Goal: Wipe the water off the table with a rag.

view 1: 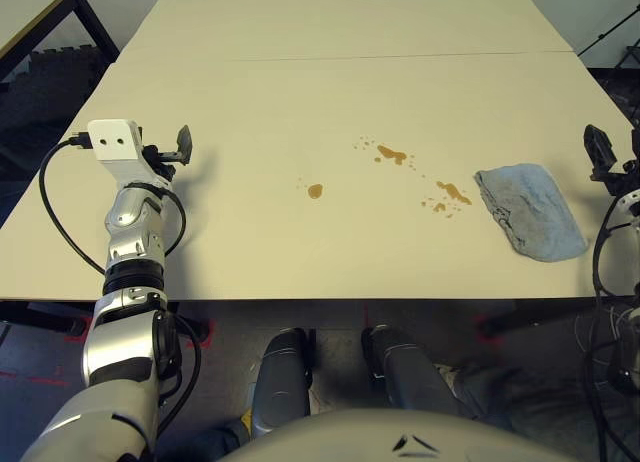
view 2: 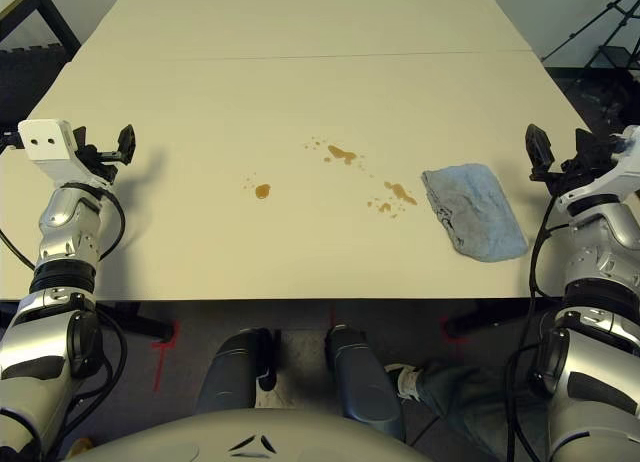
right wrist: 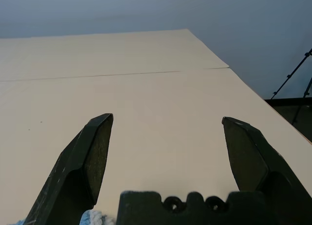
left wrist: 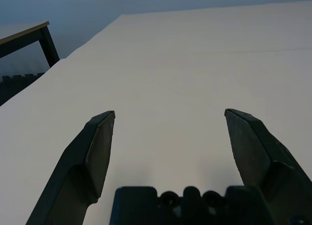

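A: Count 'em: 1 rag (view 2: 476, 212), blue-grey, on the counter (view 1: 250, 237), R side, nr the R pincer (right wrist: 168, 119).
B: And water?
A: 3 main clusters of amber water (view 1: 391, 155), L of rag, apart from it.
B: Pincers?
A: 2: L pincer (left wrist: 169, 112) & R, both w/ fingers apart, empty.

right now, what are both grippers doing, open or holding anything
Left gripper: open, holding nothing, above the table.
Right gripper: open, empty, near the rag.
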You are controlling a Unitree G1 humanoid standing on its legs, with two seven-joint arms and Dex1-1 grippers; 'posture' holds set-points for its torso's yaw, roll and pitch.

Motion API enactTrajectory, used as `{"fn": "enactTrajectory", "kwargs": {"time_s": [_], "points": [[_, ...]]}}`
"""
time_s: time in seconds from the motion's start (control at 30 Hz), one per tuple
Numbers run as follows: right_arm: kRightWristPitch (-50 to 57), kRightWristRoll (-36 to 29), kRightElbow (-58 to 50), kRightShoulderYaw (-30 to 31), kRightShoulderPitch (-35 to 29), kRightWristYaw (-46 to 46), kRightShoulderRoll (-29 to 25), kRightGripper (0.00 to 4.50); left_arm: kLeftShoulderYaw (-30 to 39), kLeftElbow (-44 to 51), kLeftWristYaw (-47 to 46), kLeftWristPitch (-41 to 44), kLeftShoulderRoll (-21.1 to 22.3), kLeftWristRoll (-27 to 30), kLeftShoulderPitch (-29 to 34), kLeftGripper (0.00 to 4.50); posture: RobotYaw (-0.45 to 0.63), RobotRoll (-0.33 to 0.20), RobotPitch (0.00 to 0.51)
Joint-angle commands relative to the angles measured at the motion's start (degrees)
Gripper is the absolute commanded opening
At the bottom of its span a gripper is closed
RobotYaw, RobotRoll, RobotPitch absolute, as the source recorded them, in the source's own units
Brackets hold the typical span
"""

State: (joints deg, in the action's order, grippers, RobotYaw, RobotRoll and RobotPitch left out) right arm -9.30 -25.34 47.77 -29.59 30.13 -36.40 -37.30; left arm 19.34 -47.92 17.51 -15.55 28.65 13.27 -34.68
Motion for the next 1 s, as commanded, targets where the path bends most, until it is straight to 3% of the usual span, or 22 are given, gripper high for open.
{"fn": "enactTrajectory", "kwargs": {"time_s": [0.03,0.57,0.77,1.0], "points": [[0.35,0.52,1.45,0.5,0.27,-0.31,-0.01,4.47,0.54,0.53,-0.31,-0.37,0.37,-0.04,1.36,4.5,-0.1,0.0,0.147],[-0.29,1.12,4.65,-0.05,1.93,-1.66,-1.94,4.47,-1.13,1.61,4.91,2.13,0.41,0.6,-1.98,4.5,-0.14,0.0,0.176],[-0.34,0.75,3.09,-0.18,0.72,-1.21,-0.53,4.47,-1.69,6.12,15.27,6.42,0.63,3.84,0.03,4.5,-0.15,0.0,0.155],[-0.19,0.57,2.67,-0.46,0.48,-1.01,-0.27,4.47,-4.99,25.52,38.52,23.08,4.92,14.97,9.62,4.5,-0.15,0.0,0.139]]}}
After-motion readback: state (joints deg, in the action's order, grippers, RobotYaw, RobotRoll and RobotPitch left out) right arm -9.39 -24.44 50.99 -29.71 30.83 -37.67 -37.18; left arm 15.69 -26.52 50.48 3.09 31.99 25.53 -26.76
